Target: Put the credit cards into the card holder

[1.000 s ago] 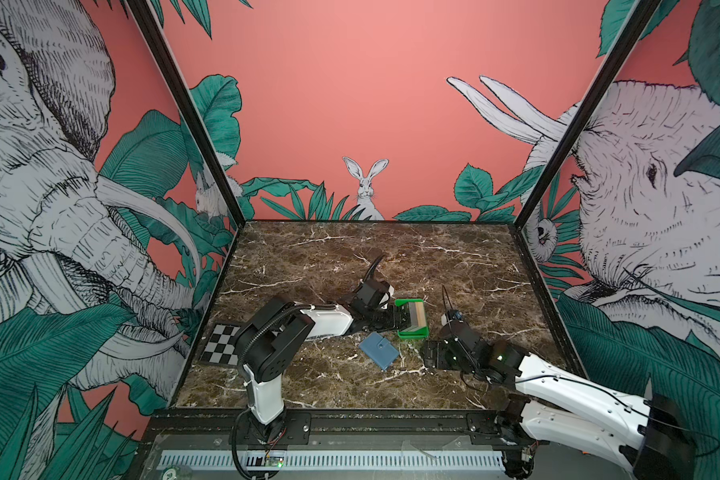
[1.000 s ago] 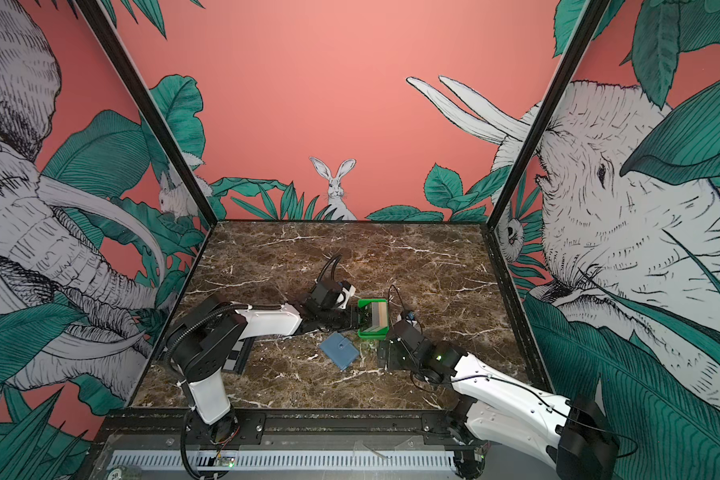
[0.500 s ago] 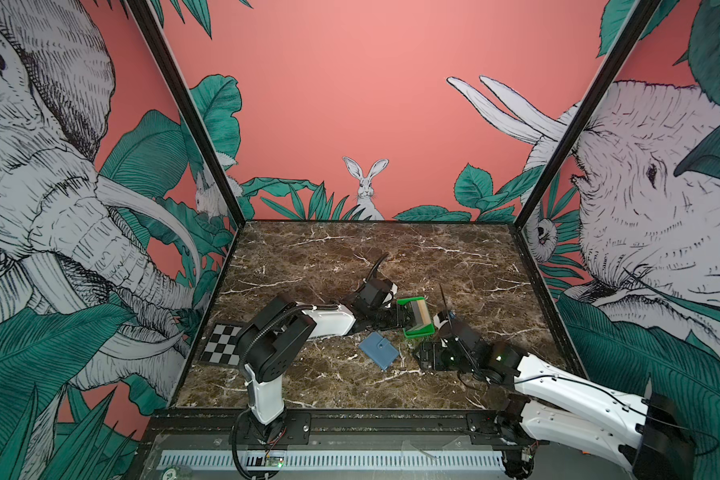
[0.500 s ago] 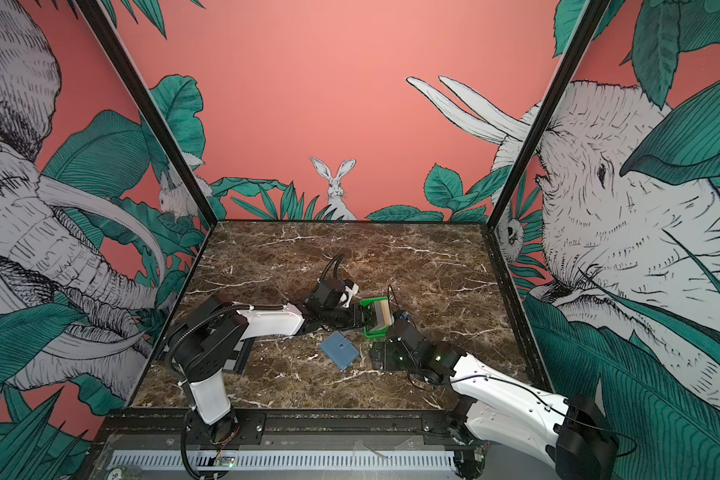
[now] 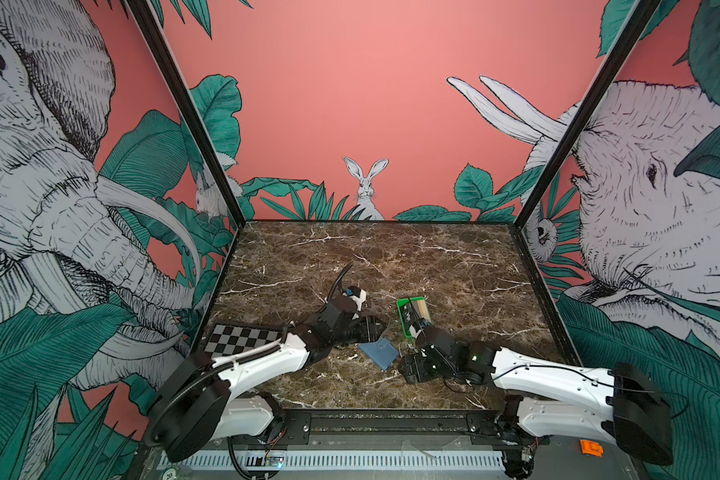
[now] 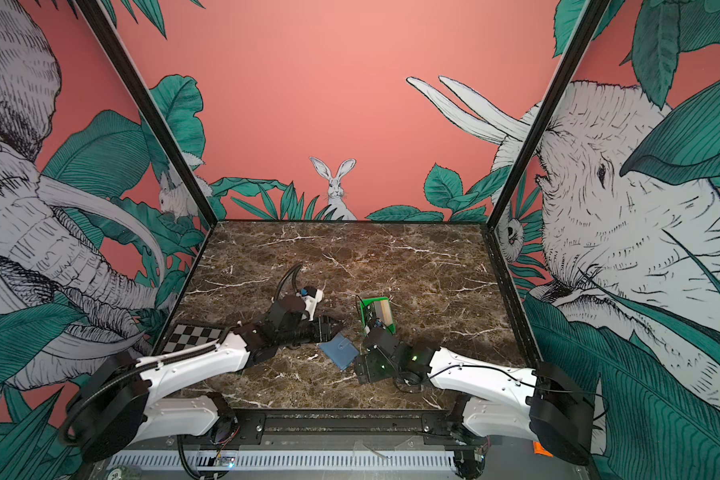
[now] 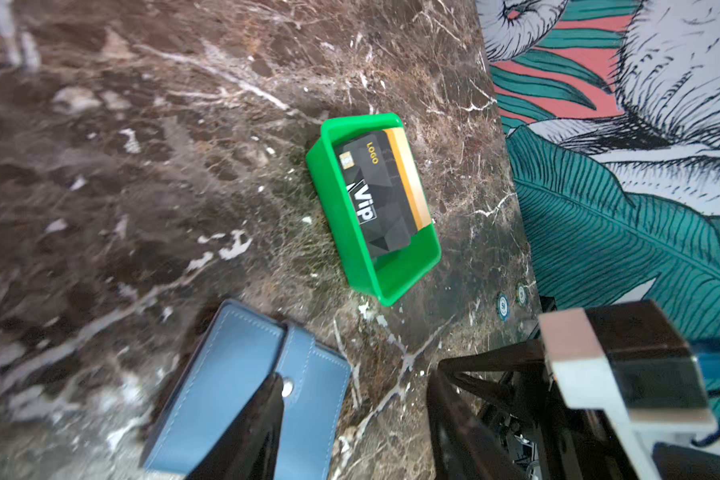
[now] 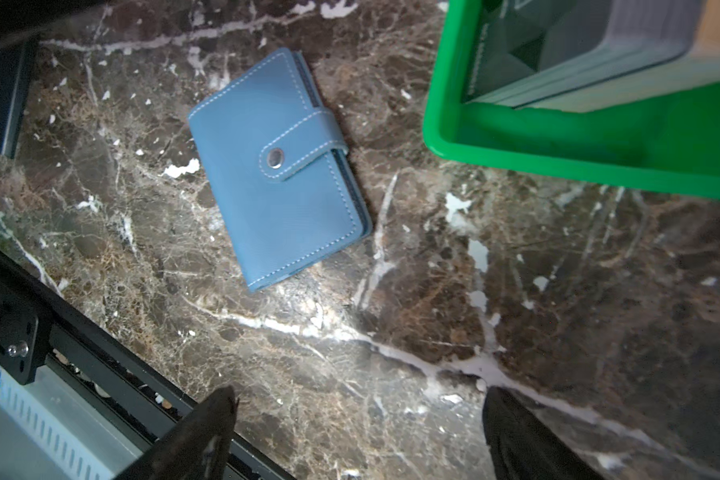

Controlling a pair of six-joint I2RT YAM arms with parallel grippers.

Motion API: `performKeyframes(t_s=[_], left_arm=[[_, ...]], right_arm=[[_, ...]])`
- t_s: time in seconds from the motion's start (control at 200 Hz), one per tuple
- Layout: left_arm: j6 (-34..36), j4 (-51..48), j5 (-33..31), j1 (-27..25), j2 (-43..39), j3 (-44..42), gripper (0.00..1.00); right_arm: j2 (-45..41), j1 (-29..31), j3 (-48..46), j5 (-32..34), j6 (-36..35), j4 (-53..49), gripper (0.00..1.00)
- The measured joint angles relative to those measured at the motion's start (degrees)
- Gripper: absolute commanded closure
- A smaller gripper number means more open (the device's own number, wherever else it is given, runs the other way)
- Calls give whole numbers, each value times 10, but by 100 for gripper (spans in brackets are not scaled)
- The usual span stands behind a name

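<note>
The left gripper (image 7: 356,374) has its jaws spread and holds nothing. One finger (image 7: 250,428) lies over the snap tab of the closed slate-blue card holder (image 7: 225,374), and the other is over the marble tabletop (image 7: 142,166) just beside it. Whether the finger touches the tab cannot be told. Beyond the fingertips sits the green plastic tray (image 7: 337,199), with a stack of credit cards inside, a black VIP one on top. The right gripper (image 8: 360,392) is spread wide and empty above bare marble. Ahead of it the card holder lies flat, snapped shut. Farther off, to one side, stands the tray.
</note>
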Motion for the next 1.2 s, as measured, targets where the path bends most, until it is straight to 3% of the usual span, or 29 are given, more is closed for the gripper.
performKeyframes(t_s=[0.1, 0.22, 0.39, 0.855, 1.2], left_arm=[[-14, 7, -16, 0, -60, -63, 40], [-28, 11, -30, 0, -104, -107, 29], [-30, 17, -35, 1, -114, -112, 30], [-16, 24, -35, 3, -84, -108, 33], [-15, -8, -52, 3, -148, -109, 34]], right_arm=[[23, 2, 0, -11, -2, 23, 20], [58, 6, 0, -33, 0, 53, 28], [97, 19, 0, -63, 11, 105, 36], [190, 32, 24, -89, 65, 213, 41], [214, 32, 88, -56, 61, 220, 42]])
